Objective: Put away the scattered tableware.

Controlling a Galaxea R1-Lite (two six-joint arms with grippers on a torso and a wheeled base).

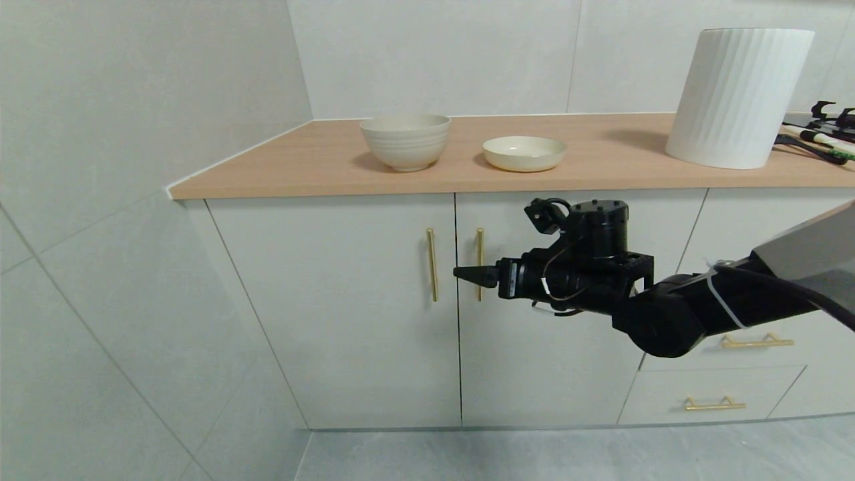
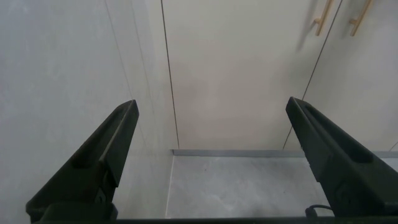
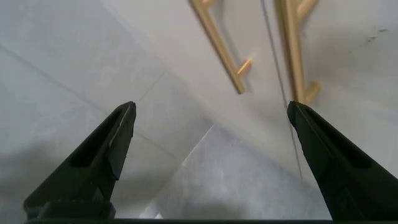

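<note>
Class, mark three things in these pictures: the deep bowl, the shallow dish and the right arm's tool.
deep bowl [image 1: 405,141]: head view, middle of its ribbed outer wall.
shallow dish [image 1: 524,147]: head view, its inner floor.
right tool [image 1: 467,274]: head view, seen side-on, at its fingertips.

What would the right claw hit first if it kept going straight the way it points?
The right claw would likely meet the left cabinet door near its gold handle; depth is unclear.

We face pale tiled walls [image 1: 133,133], grey floor [image 1: 534,454]; white cabinet doors [image 1: 334,307], brass handles [image 1: 432,264], under wooden worktop [image 1: 300,167].
</note>
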